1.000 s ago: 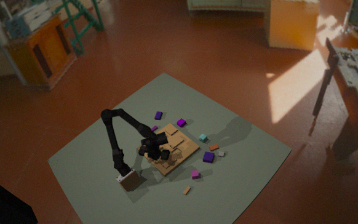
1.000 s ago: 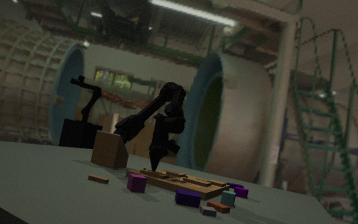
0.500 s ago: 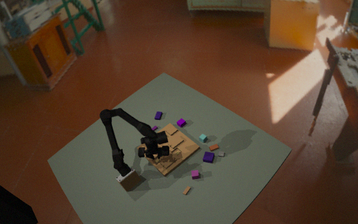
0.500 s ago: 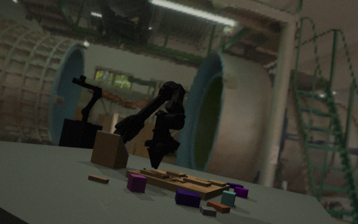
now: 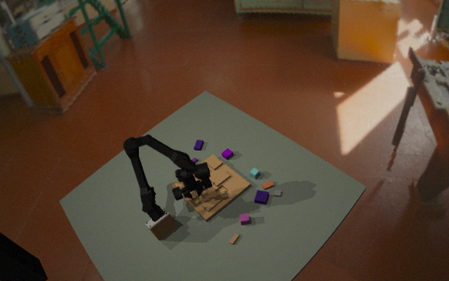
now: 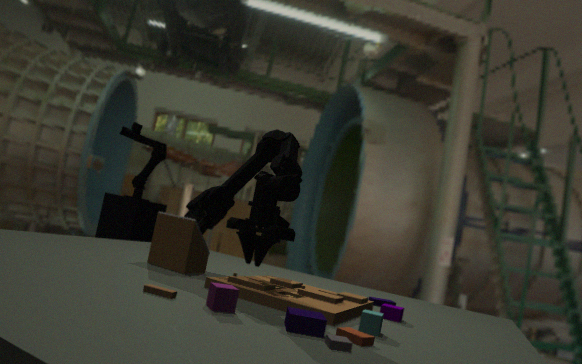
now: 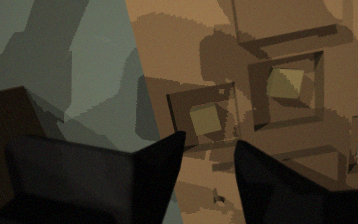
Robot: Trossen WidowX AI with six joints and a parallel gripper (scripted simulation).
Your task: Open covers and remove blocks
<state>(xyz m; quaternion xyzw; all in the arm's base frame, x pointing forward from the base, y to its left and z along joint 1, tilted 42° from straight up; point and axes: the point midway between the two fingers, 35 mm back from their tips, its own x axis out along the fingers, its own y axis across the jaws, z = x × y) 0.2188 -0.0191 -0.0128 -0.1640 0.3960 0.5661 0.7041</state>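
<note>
The wooden puzzle board (image 5: 241,185) (image 6: 345,314) (image 7: 162,37) lies on the table. In the wrist view a small yellowish block (image 7: 205,120) sits in an uncovered well just beyond the fingertips. A second yellowish block (image 7: 286,83) sits in a larger open well to its right. A flat cover (image 7: 290,17) lies beyond that well. More raised covers show toward the far side, one cover (image 5: 215,164) near the corner and another cover (image 5: 221,178) near the middle. My gripper (image 6: 253,263) (image 7: 210,143) is partly open and empty, pointing down above the board. Fingers and shadow hide some wells.
Beside the board lie a magenta block (image 5: 244,219) (image 6: 222,298), a dark purple block (image 5: 261,197) (image 6: 305,321), a teal block (image 5: 254,173) (image 6: 371,322), an orange piece (image 5: 268,184) (image 6: 355,336), a grey piece (image 5: 278,193) (image 6: 338,342) and a bright purple block (image 5: 227,154) (image 6: 392,312).
</note>
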